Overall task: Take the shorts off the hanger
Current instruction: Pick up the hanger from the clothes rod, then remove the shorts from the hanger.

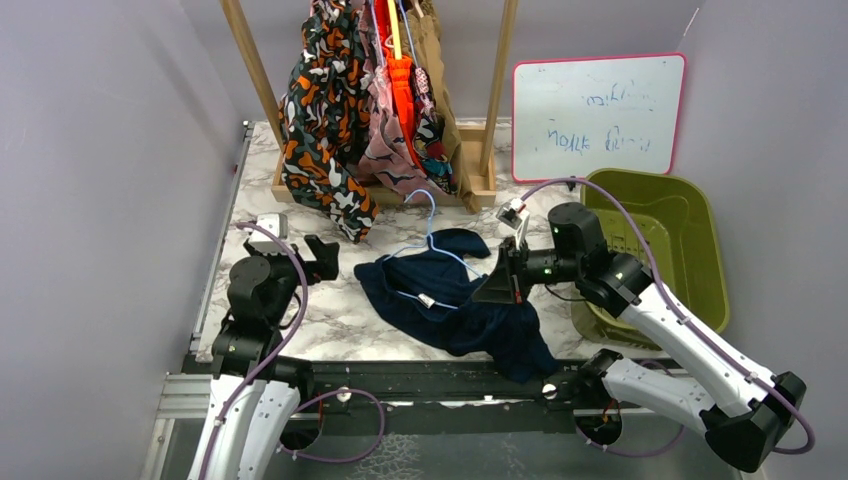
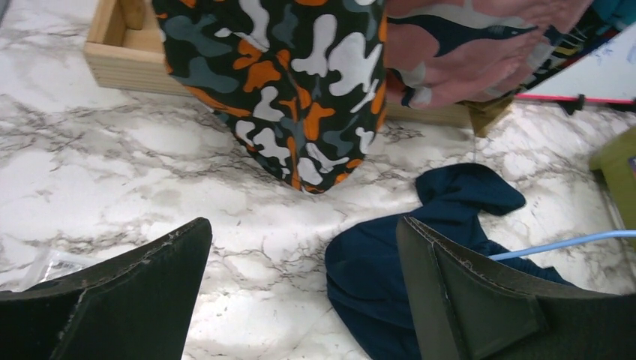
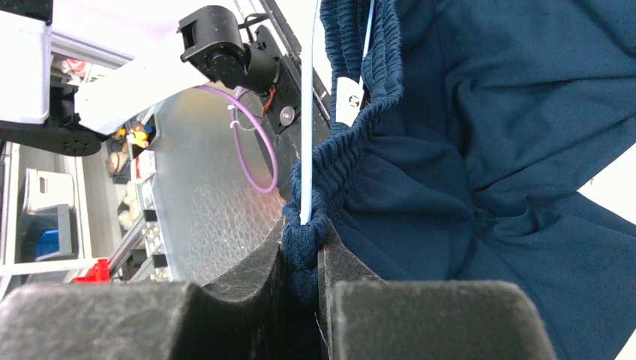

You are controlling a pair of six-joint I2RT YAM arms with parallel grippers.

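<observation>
Navy shorts [image 1: 465, 310] lie on the marble table, with a light blue hanger [image 1: 432, 240] inside their waistband. My right gripper [image 1: 505, 282] is shut on the navy waistband; in the right wrist view the elastic band [image 3: 304, 236] is pinched between the jaws beside the hanger's white bar [image 3: 307, 112]. My left gripper [image 1: 322, 257] is open and empty, left of the shorts; in the left wrist view its fingers [image 2: 465, 292] frame bare marble and the edge of the navy shorts [image 2: 375, 277]. Blotch-print shorts [image 1: 320, 120], pink print, orange and tan pairs hang on the rack.
A wooden rack with a box base [image 1: 478, 170] stands at the back centre. An olive green bin [image 1: 665, 250] sits at the right. A whiteboard [image 1: 598, 115] leans on the back wall. A small clear packet [image 2: 52, 262] lies on the marble by my left gripper.
</observation>
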